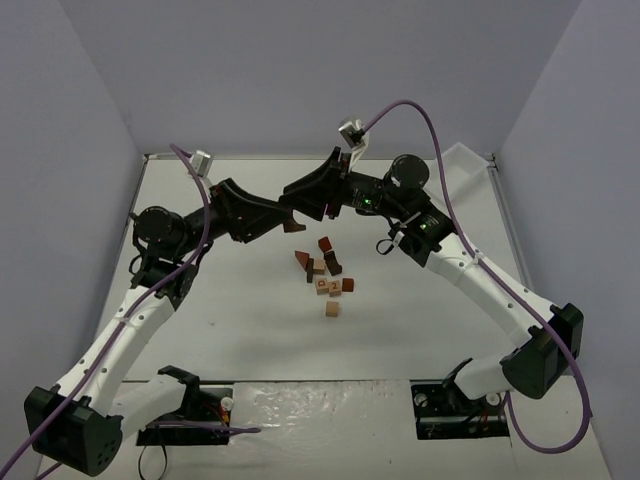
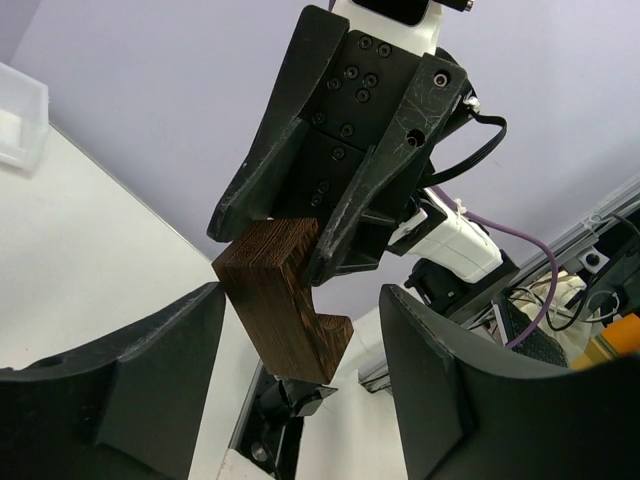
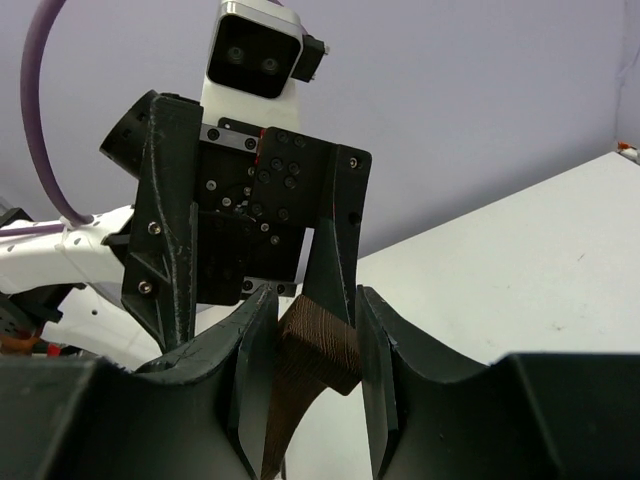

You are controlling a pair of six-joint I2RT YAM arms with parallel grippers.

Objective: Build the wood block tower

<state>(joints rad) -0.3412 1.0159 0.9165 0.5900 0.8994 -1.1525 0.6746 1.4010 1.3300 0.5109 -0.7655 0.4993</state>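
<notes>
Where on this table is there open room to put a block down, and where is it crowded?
Bare table lies left and right of the wood blocks, and on their near side. Crowded: the block cluster, and just beyond it where the left gripper and right gripper meet at the dark block.

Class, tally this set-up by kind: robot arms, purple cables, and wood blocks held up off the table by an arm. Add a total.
Robot arms: 2 (left arm, right arm)
Purple cables: 2 (left cable, right cable)
Wood blocks held up: 1 (dark brown block)
Total: 5
</notes>
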